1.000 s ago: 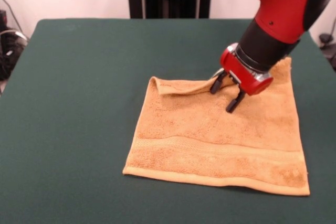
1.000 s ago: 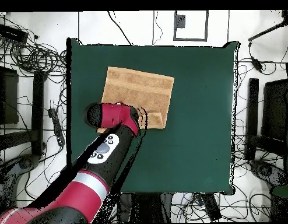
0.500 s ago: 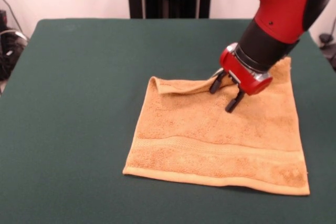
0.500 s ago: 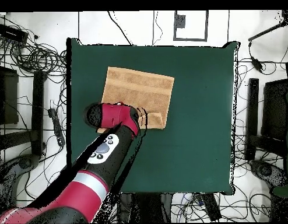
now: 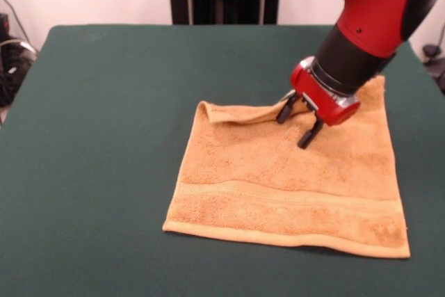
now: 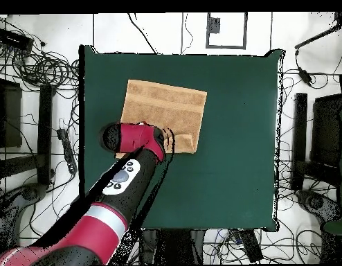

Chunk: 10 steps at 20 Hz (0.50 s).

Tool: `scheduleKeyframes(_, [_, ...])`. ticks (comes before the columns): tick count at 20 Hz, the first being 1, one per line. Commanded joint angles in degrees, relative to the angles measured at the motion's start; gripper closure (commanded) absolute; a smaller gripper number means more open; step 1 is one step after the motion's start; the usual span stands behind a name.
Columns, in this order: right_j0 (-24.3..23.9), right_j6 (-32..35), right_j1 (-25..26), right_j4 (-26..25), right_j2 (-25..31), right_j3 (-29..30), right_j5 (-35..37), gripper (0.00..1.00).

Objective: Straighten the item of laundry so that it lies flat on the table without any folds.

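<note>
Front view: towel (image 5: 292, 182) spread right of centre on table (image 5: 104, 137); wide bare felt left and far; terry pile, woven band near front hem, far-left edge rolled over; gripper (image 5: 297, 124) parted, tips at fold, nothing held. Overhead view: towel (image 6: 167, 111) partly covered by arm (image 6: 125, 180); gripper (image 6: 168, 140) over its edge.

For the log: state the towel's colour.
Golden-orange terry-cloth towel, with woven border bands; clearest in the front view.

No readable text, labels, brand names, numbers or signs appear in either view. The robot arm (image 6: 122, 176) carries a few small round marks in the overhead view, possibly buttons, but nothing on them can be read.
</note>
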Motion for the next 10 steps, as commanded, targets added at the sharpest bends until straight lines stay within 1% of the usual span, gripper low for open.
scheduleKeyframes(1, [1.5,7.7,6.0,-3.4,3.9,11.1,9.4,0.00])
scheduleKeyframes(10, [1.8,7.9,5.6,-3.4,3.8,12.0,9.4,0.00])
